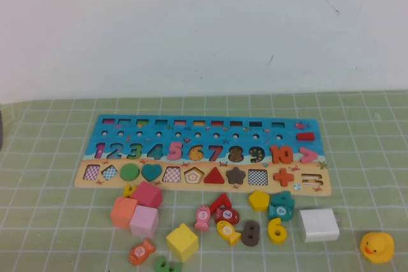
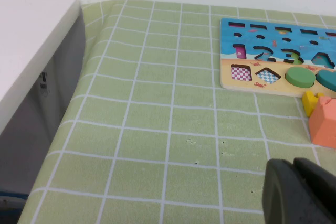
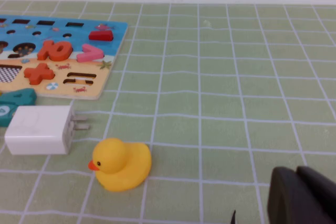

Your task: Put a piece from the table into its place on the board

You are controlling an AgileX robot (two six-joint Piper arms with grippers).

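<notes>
The yellow numeral "6" [image 1: 276, 229] lies flat on the green checked cloth, in front of the right half of the board, beside a brown "8" [image 1: 250, 233] and below a teal numeral [image 1: 281, 206]. The board [image 1: 210, 128] lies across the middle of the table. Its blue part also shows in the left wrist view [image 2: 262, 40] and right wrist view [image 3: 68, 30]. Neither arm shows in the high view. My left gripper [image 2: 299, 190] is shut and empty over bare cloth near the board's left end. My right gripper [image 3: 302, 195] is shut and empty, right of the duck.
In front of the board lie orange [image 1: 123, 212], magenta [image 1: 148, 193], pink [image 1: 144, 221] and yellow [image 1: 183, 241] cubes, a yellow pentagon [image 1: 258, 200], fish pieces and other numerals. A white charger [image 1: 319, 224] and rubber duck [image 1: 377, 246] sit right. A white ledge [image 2: 31, 61] borders the table's left.
</notes>
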